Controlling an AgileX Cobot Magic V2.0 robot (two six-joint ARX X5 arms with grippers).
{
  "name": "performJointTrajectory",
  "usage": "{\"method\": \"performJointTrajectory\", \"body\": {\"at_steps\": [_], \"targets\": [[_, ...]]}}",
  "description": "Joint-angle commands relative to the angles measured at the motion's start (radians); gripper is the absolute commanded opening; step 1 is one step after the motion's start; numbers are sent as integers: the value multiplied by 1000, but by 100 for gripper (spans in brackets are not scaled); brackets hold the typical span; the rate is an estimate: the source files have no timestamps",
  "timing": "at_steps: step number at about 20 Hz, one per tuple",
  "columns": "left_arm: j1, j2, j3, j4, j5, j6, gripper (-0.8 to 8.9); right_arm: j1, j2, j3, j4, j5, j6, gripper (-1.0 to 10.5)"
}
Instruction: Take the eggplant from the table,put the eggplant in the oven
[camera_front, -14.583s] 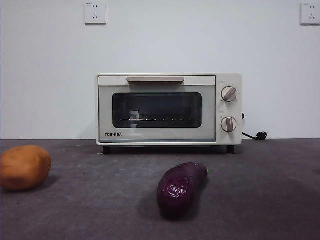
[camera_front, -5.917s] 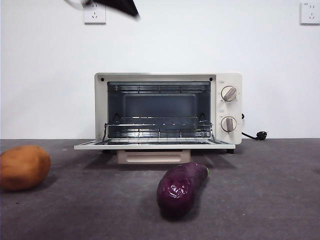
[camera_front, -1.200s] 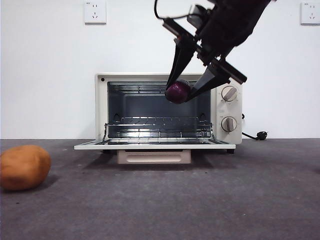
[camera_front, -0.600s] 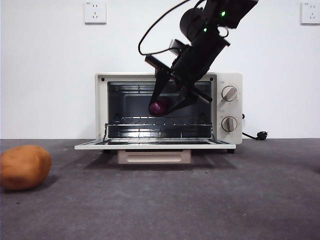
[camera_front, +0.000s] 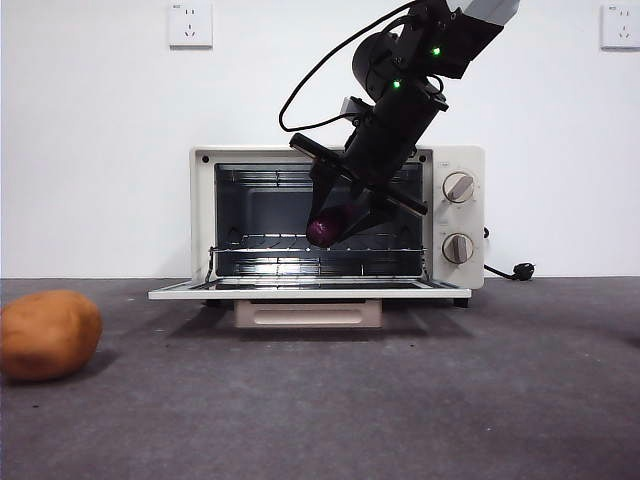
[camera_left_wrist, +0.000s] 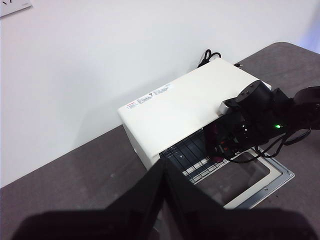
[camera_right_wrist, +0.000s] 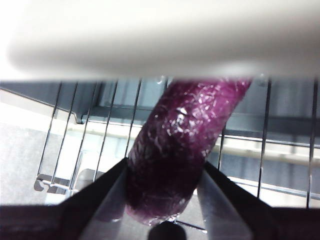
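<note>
Oven: the cream oven (camera_front: 337, 218) stands on the grey table (camera_front: 320, 400), door (camera_front: 310, 292) folded down flat, cavity open.
Inside: a wire rack (camera_front: 318, 250) spans the cavity; no food but the eggplant lies on it.
Eggplant: the purple eggplant (camera_front: 325, 229) is in the oven mouth, clamped between the jaws of the right gripper (camera_front: 337, 221), lowered onto the rack.
Right gripper: jaws pressed on both sides of the eggplant (camera_right_wrist: 180, 150), the rack wires (camera_right_wrist: 105, 135) just beyond the jaws.
Left gripper: the left gripper (camera_left_wrist: 164, 172) is held high, well apart from the oven (camera_left_wrist: 185, 105), jaws closed together, empty.
Potato: an orange-brown potato (camera_front: 48, 334) rests on the table, far from either pair of jaws.
Hard to see: the eggplant's far end is blurred and cut off by the oven's top edge in the right wrist view; its stem is not visible.
</note>
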Motion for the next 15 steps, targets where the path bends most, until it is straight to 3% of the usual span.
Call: {"method": "performJointTrajectory", "body": {"at_steps": [1,12,15], "targets": [[-2,-2,-3,-4,-3,11,-6,2,19,1,-1,7,7,322],[-2,6,-3,-5,-2,11,-6,9,-98,3,-54,37,-42,325],[-2,11,-3,-4,-2,12,-6,10,-171,3,-116,2,-49,325]]}}
